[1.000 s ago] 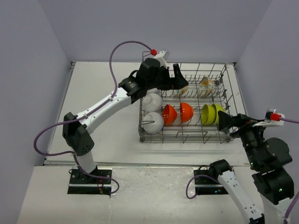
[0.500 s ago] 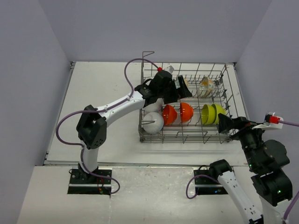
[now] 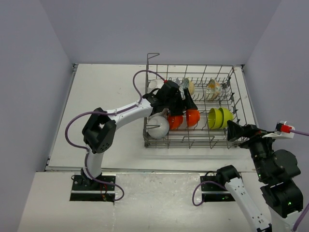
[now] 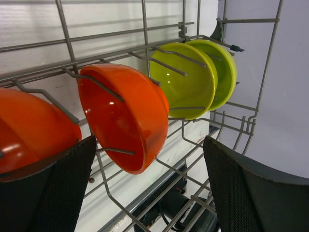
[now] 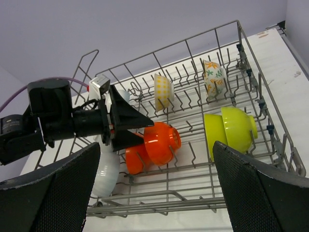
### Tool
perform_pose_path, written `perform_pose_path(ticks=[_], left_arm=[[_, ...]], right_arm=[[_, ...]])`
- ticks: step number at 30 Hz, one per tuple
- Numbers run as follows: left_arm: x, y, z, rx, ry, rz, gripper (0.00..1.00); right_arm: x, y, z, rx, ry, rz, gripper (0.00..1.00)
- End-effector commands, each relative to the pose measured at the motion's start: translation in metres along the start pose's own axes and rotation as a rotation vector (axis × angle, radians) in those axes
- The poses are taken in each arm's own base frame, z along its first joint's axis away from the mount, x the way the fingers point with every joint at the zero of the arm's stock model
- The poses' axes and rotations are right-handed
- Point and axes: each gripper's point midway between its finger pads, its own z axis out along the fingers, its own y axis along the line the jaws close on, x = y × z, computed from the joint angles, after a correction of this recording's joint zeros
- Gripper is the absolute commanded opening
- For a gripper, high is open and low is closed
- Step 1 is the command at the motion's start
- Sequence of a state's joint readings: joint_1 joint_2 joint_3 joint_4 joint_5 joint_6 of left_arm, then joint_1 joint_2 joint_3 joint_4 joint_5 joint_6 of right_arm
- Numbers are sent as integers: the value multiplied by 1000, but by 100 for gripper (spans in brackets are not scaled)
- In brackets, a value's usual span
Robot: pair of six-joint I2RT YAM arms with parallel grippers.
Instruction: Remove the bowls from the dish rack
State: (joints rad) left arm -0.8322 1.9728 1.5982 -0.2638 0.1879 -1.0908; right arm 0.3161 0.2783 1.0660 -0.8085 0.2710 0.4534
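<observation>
No legible text, label, brand, number or sign on anything in view

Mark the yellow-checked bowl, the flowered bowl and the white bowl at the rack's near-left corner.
yellow-checked bowl (image 5: 163, 92), right wrist view, on its patterned outer wall.
flowered bowl (image 5: 212, 76), right wrist view, on its patterned outer wall.
white bowl (image 3: 161, 128), top external view, on its rounded outer side.

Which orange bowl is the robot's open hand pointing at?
The orange bowl beside the green bowls. It sits centred between the open left gripper's fingers; the other orange bowl is off to one side.
</observation>
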Motion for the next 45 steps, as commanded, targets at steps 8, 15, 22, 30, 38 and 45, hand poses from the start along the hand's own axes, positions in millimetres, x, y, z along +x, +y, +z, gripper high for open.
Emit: perform_pose_path(ticks=[8,15,22,30,38,45], left_arm=[[15,-35,8,195,56,6,62],[22,-33,16,216,92,-1,53],[25,-36,20,267,97,0,31],[24,-43,14,315,92,15,13],[26,-56,5,441,105,6,0],[15,-84,-19,617,80,52,0]], right_arm=[[-5,-1,-4,6,-4,-16,99],[-5,1,-5,-5,6,-31,99],[-4,6,-4,-34,21,-47,99],[-1,9,-4,-54,28,-54,99],[2,14,-3,-83,42,-60,99],[1,16,-3,-91,39,-59,99]])
